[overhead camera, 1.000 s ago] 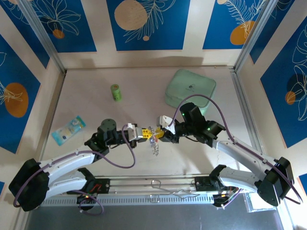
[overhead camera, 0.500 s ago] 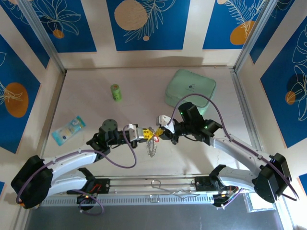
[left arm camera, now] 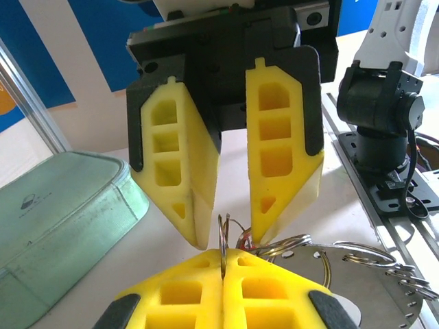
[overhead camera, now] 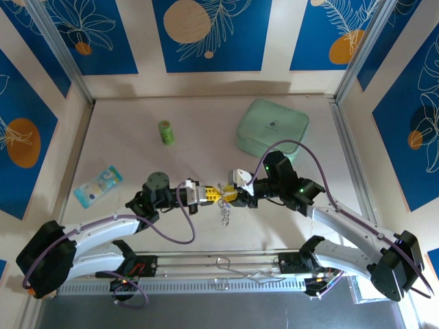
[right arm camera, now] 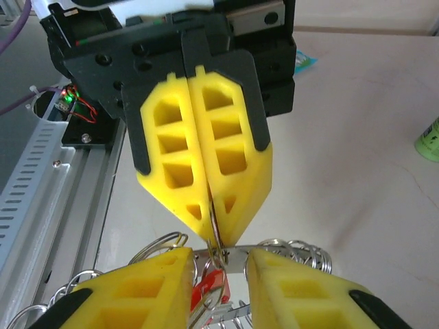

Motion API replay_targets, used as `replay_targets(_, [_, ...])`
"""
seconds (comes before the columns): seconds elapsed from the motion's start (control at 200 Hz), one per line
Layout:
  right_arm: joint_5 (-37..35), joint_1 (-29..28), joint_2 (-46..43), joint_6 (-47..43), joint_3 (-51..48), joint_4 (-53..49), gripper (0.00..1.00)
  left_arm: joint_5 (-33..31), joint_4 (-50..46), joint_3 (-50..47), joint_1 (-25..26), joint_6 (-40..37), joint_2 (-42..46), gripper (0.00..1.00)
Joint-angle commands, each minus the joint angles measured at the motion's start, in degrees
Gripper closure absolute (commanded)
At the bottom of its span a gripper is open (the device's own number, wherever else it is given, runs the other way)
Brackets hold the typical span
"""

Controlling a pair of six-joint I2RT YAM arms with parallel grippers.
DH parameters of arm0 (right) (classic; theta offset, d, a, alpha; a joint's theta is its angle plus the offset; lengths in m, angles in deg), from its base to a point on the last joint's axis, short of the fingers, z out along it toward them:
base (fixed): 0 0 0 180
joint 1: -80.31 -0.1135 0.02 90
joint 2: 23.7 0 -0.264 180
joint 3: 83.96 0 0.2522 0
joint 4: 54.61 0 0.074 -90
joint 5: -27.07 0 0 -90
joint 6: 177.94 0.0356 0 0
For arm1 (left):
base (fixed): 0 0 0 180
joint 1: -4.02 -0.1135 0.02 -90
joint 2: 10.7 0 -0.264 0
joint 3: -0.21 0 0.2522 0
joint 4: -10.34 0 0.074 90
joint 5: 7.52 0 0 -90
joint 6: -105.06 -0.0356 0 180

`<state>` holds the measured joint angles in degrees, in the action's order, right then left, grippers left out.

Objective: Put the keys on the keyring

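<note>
My left gripper [overhead camera: 208, 194] [left arm camera: 223, 252] is shut on the thin wire of the keyring [left arm camera: 223, 229], holding it above the table. The rest of the keyring [overhead camera: 224, 213] [left arm camera: 374, 274], a flat holed metal piece fringed with small silvery rings, hangs below and beside the jaws. My right gripper [overhead camera: 231, 194] [right arm camera: 218, 259] faces the left one tip to tip and is open. Its fingers [left arm camera: 281, 157] straddle the pinched wire without touching it. The red tag of a key [right arm camera: 209, 286] hangs between my right fingers, just under the wire.
A mint-green case [overhead camera: 272, 126] lies at the back right. A small green cylinder [overhead camera: 164, 131] stands at the back left and a blue packet [overhead camera: 98, 185] lies at the left. A metal rail [overhead camera: 226, 264] runs along the near edge below both grippers.
The right gripper closed and has opened again. Both grippers and the hanging keyring have stayed in about the same place. The left gripper stays shut on the wire.
</note>
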<state>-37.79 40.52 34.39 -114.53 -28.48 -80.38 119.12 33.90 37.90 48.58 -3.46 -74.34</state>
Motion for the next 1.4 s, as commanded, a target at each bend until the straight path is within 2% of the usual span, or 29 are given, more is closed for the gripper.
replay_targets(0.0, [1.6, -0.5, 0.4, -0.5, 0.2, 0.9, 0.76, 2.1, 3.5, 0.6, 0.8, -0.9, -0.1, 1.00])
replay_targets(0.215, [2.5, -0.7, 1.6, -0.7, 1.5, -0.1, 1.00, 1.6, 4.9, 0.9, 0.9, 0.1, -0.2, 1.00])
replay_targets(0.25, [2.3, -0.7, 1.8, -0.8, 1.8, -0.2, 1.00, 0.5, 4.7, 0.9, 0.8, 0.1, -0.1, 1.00])
replay_targets(0.33, [-0.9, -0.7, 2.0, -0.9, 2.8, -1.1, 1.00, -4.3, 2.5, 1.0, 0.9, -0.2, 0.6, 0.70])
replay_targets(0.425, [-4.0, -1.1, 3.2, -4.3, 5.6, -7.1, 1.00, -8.0, -5.3, 2.2, 0.9, -3.8, 2.1, 0.67])
replay_targets(0.615, [-9.2, -3.0, 5.0, -8.5, 9.4, -12.9, 1.00, -7.6, -18.8, 6.2, 0.9, -7.5, 2.5, 0.76])
replay_targets(0.775, [-12.4, -5.6, 6.5, -10.8, 11.6, -15.2, 1.00, -6.8, -18.4, 6.5, 0.9, -7.3, 1.9, 0.82])
replay_targets(0.98, [-12.8, -7.5, 7.1, -10.5, 12.7, -15.1, 1.00, -5.7, -17.0, 6.6, 1.0, -6.9, 1.5, 0.98])
replay_targets(1.03, [-11.9, -6.9, 6.4, -9.5, 11.7, -13.8, 0.92, -5.2, -15.5, 6.0, 1.0, -6.1, 1.7, 1.00])
replay_targets(1.075, [-10.3, -5.8, 5.4, -8.3, 10.2, -11.9, 0.78, -5.3, -12.7, 5.0, 1.0, -4.8, 1.9, 1.00])
replay_targets(1.145, [-5.8, -2.7, 3.4, -5.4, 7.2, -8.6, 0.69, -5.5, -7.1, 2.3, 1.0, -2.2, 2.5, 1.00])
replay_targets(1.24, [-1.1, 0.4, 1.8, -2.3, 4.6, -6.7, 0.66, -5.9, -1.1, -0.6, 1.0, 0.3, 3.1, 1.00])
replay_targets(1.395, [-1.0, 0.6, 2.0, -2.6, 4.0, -8.3, 0.67, -5.5, -0.8, -1.3, 1.0, -0.1, 3.8, 1.00])
